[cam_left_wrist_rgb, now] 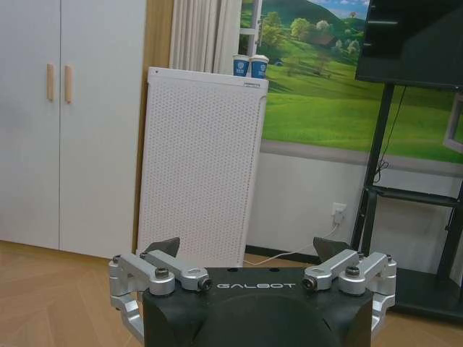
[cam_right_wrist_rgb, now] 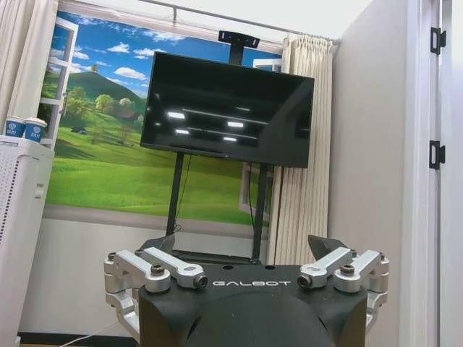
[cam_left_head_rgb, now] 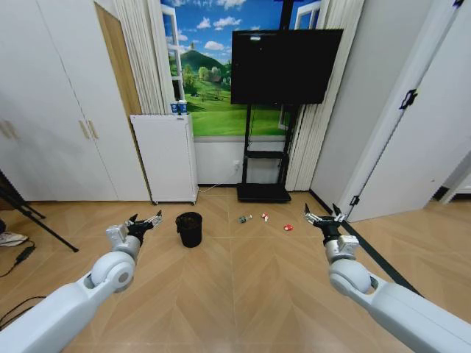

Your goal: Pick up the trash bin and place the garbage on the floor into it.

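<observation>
Trash bin (cam_left_head_rgb: 189, 229) upright on floor (cam_left_head_rgb: 243, 272), mouth up

The floor (cam_left_head_rgb: 243, 279) is light-brown wooden parquet laid in a herringbone pattern. Resting directly on it:

- The trash bin (cam_left_head_rgb: 189, 229), black and round, stands upright left of centre, just in front of the white cabinet (cam_left_head_rgb: 165, 157).
- A small bottle (cam_left_head_rgb: 244, 218) lies on its side right of the bin, well apart from it.
- Two red-and-white wrapper bits lie further right: one (cam_left_head_rgb: 265, 216) near the bottle, the other (cam_left_head_rgb: 288, 227) slightly nearer the camera.
- The white perforated cabinet stands against the back wall.
- The black TV stand (cam_left_head_rgb: 263, 193) rests on its base beside the cabinet.
- A black cable (cam_left_head_rgb: 18, 259) lies at the far left.
</observation>
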You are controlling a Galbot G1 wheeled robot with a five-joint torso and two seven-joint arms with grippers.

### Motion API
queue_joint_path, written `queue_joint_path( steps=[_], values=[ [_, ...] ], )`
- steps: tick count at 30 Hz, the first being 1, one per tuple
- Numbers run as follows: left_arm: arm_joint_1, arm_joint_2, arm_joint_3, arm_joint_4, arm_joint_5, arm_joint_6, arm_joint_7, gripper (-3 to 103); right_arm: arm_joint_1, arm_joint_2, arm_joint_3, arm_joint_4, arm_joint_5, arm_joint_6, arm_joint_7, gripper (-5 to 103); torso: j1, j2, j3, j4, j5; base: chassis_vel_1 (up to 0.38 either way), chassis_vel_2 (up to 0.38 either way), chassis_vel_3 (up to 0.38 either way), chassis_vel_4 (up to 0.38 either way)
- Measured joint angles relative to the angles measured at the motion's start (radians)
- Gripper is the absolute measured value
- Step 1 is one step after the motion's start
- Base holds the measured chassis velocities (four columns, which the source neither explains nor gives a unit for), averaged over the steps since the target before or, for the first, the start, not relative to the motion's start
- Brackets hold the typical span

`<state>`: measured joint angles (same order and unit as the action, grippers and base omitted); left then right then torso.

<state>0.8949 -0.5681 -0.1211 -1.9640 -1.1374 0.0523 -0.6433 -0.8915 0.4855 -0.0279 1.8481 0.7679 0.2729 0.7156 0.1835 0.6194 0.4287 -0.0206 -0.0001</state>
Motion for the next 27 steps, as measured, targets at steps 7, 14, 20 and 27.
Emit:
queue_joint_path(
  steps=[7,14,20,27],
  values=[
    [0.004,0.0,-0.003,-0.006,0.0,-0.005,-0.001,100,-0.007,-0.01,-0.001,0.013,0.03,0.004,-0.037,100,0.0,0.0,0.0,0.0,0.0,0.0,0.0,0.0,0.0],
    [0.007,-0.005,-0.005,-0.006,0.0,-0.006,-0.001,100,-0.01,-0.016,-0.008,0.011,0.032,0.013,-0.064,100,0.0,0.0,0.0,-0.0001,0.0001,0.0,0.0,0.0,0.0],
    [0.012,-0.015,-0.005,-0.006,0.007,-0.006,-0.002,100,-0.015,-0.019,-0.015,0.006,0.015,0.013,-0.067,100,0.0,0.0,0.0,0.0,0.0001,-0.051,0.092,0.043,-0.106],
    [0.02,-0.023,-0.004,-0.011,0.012,-0.006,-0.002,100,-0.01,-0.021,-0.036,0.021,0.006,0.012,-0.064,100,0.0,0.0,0.0,0.0001,-0.0003,-0.137,0.218,0.145,-0.215]
  ],
)
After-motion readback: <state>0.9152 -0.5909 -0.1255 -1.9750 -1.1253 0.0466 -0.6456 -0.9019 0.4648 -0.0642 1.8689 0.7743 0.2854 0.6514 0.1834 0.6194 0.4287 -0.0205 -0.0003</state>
